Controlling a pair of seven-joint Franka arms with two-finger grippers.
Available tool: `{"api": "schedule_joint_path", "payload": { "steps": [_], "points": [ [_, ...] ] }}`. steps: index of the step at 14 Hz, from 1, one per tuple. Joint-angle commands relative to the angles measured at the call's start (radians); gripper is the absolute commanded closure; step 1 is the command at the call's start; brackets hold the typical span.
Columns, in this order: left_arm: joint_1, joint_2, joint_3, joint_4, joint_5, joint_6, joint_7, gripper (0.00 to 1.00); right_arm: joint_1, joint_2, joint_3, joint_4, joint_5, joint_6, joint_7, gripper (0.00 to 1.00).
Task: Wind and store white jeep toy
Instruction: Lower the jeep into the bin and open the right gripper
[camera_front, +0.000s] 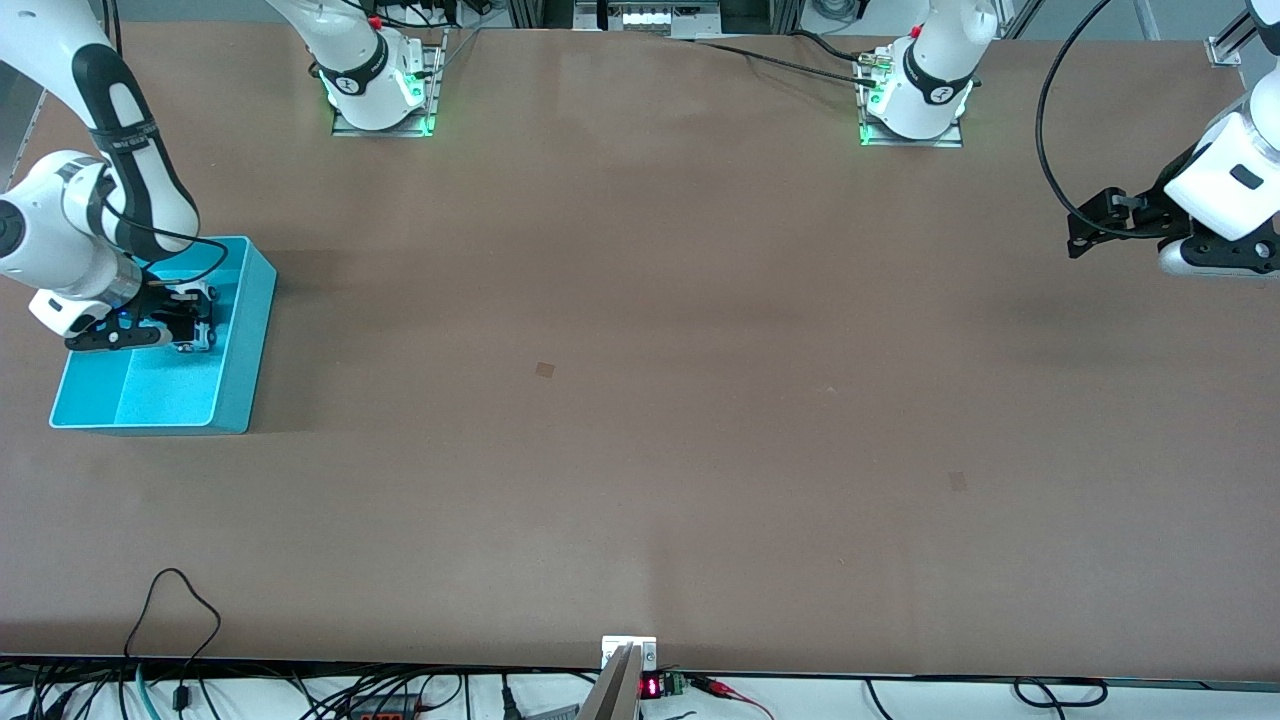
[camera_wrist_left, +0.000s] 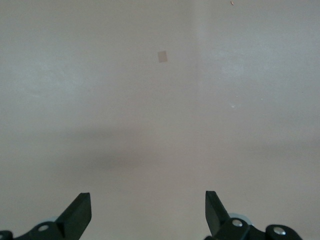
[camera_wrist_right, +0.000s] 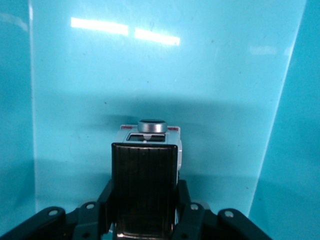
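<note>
Front view: the right end effector (camera_front: 195, 318) is inside the cyan bin (camera_front: 240, 370) at the right arm's end of the desk (camera_front: 640, 400); the left end effector (camera_front: 1085, 225) waits, fingers spread.

Right wrist view: the jeep (camera_wrist_right: 147, 150) sits clamped between the fingers, low over the bin floor. Storing seems underway; next comes release, then a straight lift clear of the walls.

Arms: glossy white shells, black joint bands, black pincers with screws; black cables; bases (camera_front: 380, 85) lit green.

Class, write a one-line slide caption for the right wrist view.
Right gripper holds the white jeep toy inside the cyan bin.
</note>
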Motion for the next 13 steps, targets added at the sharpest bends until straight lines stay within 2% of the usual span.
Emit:
{"api": "schedule_joint_path", "payload": {
  "steps": [1,2,3,4,9,13],
  "points": [
    [0.002,-0.006,-0.005,0.014,-0.004,-0.018,-0.004,0.00,-0.018,-0.005,0.013,-0.013,-0.015,0.006,0.003,0.84],
    [0.002,-0.006,-0.005,0.016,-0.004,-0.018,-0.004,0.00,-0.016,-0.003,0.014,-0.011,-0.015,0.003,0.005,0.54],
    [0.002,-0.004,-0.005,0.017,-0.004,-0.013,-0.004,0.00,-0.014,-0.003,0.014,-0.009,-0.015,0.003,0.005,0.19],
    [0.002,-0.003,-0.005,0.020,-0.004,-0.011,-0.004,0.00,-0.011,-0.009,0.016,-0.008,-0.016,0.003,0.003,0.00],
    [0.005,-0.004,-0.003,0.020,-0.004,-0.031,-0.004,0.00,0.035,-0.081,0.020,0.032,-0.016,-0.052,0.000,0.00],
    [0.007,-0.004,-0.003,0.020,-0.004,-0.033,-0.003,0.00,0.103,-0.160,0.020,0.131,-0.016,-0.229,-0.038,0.00]
  ]
}}
